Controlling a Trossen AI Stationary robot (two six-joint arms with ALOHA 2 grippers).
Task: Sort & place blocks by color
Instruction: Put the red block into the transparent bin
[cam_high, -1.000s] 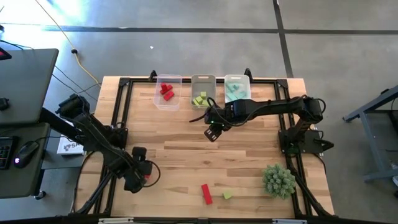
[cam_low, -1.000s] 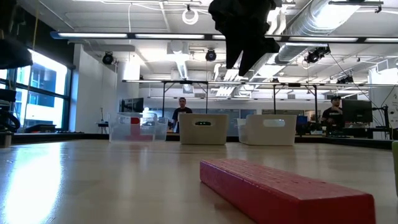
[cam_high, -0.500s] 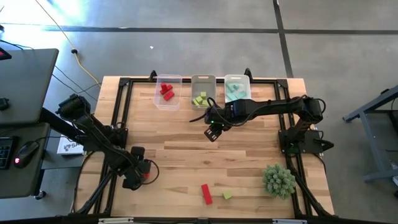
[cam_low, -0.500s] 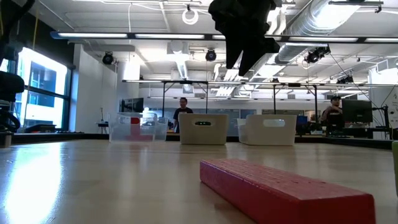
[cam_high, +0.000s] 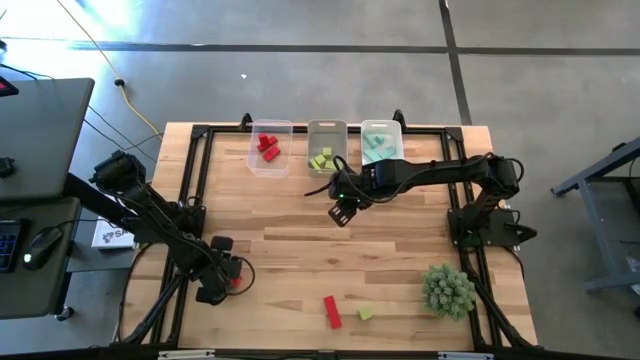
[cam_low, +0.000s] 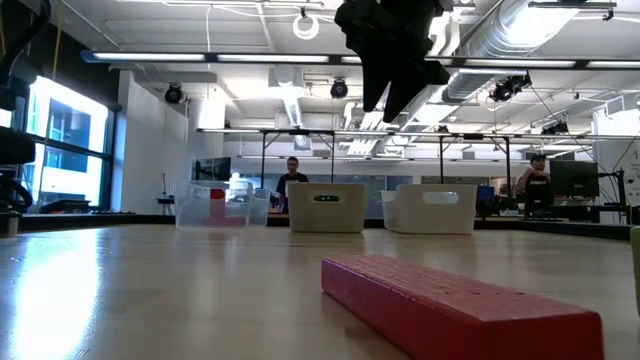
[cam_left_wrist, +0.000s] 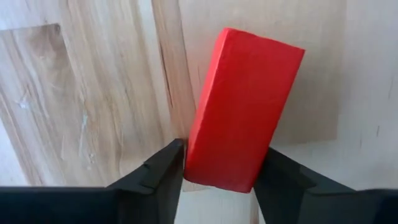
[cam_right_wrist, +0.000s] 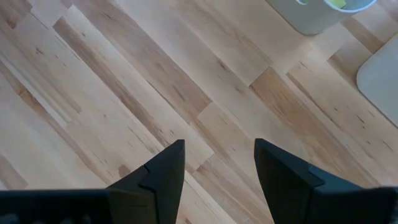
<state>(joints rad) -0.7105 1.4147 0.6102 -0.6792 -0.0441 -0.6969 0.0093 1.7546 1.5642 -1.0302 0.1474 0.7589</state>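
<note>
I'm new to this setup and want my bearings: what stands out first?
At the table's near-left corner, the left gripper has its fingers closed around a red rectangular block. Three plastic bins line the far edge, the right gripper hovering open just before them. A spiky green fake plant sits near-right.

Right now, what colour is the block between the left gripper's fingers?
Red. The block sits between the left gripper fingers, clearest in the left wrist view.

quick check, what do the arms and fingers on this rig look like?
Both arms are matte black, jointed tubular links on black bases at the table's side rails. The left gripper and right gripper each have two flat, wedge-shaped black fingers. No markings are legible.
</note>
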